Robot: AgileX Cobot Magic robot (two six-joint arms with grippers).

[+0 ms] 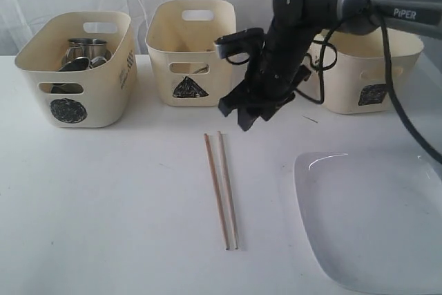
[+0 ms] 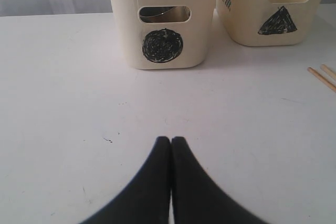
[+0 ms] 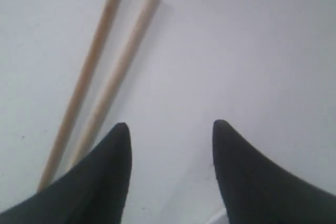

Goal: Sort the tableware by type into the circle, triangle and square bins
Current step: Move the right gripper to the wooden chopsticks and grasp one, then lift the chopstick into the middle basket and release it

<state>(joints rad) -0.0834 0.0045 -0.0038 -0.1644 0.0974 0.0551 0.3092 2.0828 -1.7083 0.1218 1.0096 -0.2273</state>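
Observation:
Two wooden chopsticks (image 1: 222, 191) lie side by side mid-table, and they show in the right wrist view as chopsticks (image 3: 100, 77). My right gripper (image 1: 245, 112) hangs open and empty just past their far ends, in front of the triangle bin (image 1: 166, 77). In its own view the right gripper (image 3: 170, 127) has bare table between the fingers. A large white square plate (image 1: 373, 219) rests at the front right. The circle bin (image 1: 103, 105) holds steel mugs (image 1: 86, 53). My left gripper (image 2: 171, 140) is shut on nothing, well above the table before the circle bin (image 2: 163, 56).
The square bin (image 1: 345, 88) stands at the back right, partly behind the right arm. The three bins line the far side of the white table. In the left wrist view the triangle bin (image 2: 273, 14) and the chopstick ends (image 2: 323, 77) show beside the circle bin.

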